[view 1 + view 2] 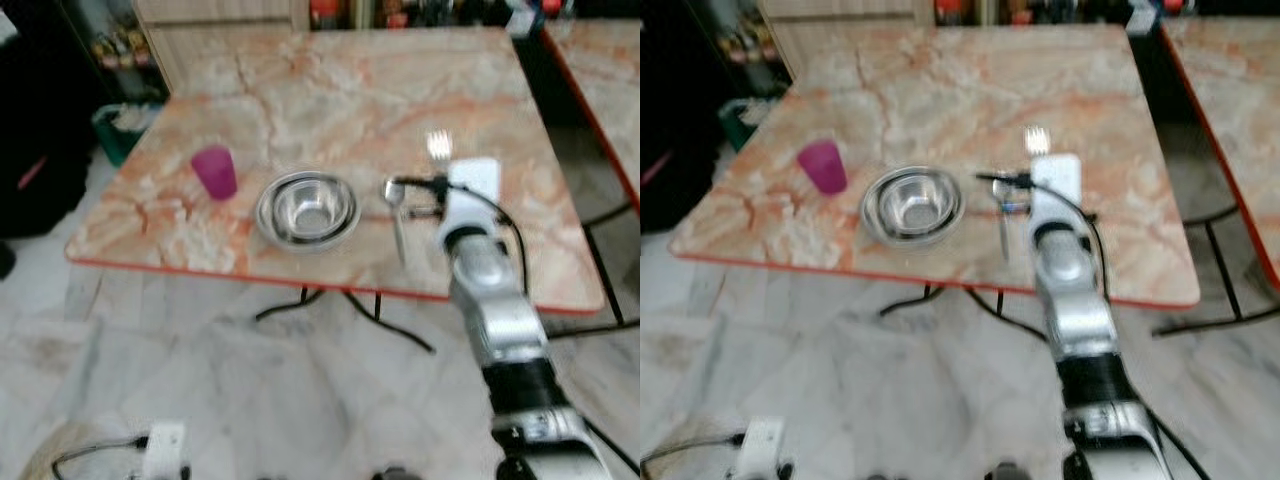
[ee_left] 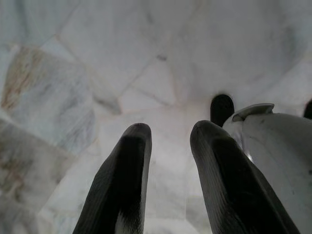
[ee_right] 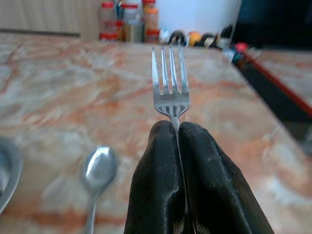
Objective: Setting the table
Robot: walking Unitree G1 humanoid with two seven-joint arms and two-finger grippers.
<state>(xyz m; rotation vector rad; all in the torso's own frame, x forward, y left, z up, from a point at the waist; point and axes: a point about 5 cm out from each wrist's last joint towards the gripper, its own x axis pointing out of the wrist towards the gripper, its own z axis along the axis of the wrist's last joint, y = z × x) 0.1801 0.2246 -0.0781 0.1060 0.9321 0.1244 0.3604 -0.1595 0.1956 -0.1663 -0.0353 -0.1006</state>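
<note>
My right gripper (image 3: pixel 176 127) is shut on a silver fork (image 3: pixel 169 87), tines pointing away over the marble table (image 1: pixel 330 90). From the head, the fork (image 1: pixel 439 146) pokes out beyond the wrist, above the table's right part. A spoon (image 1: pixel 396 205) lies on the table just left of the gripper, also seen as the spoon (image 3: pixel 97 168). A steel bowl (image 1: pixel 307 208) sits left of the spoon, and a purple cup (image 1: pixel 214 172) stands further left. My left gripper (image 2: pixel 170 134) hangs over the floor, fingers slightly apart with nothing between them.
The table has a red edge (image 1: pixel 250 272) facing me. A second table (image 1: pixel 600 70) stands to the right across a narrow gap. Jars and bottles (image 3: pixel 129 22) line the far side. A green bin (image 1: pixel 120 128) sits by the left corner. Black metal legs stand under the table.
</note>
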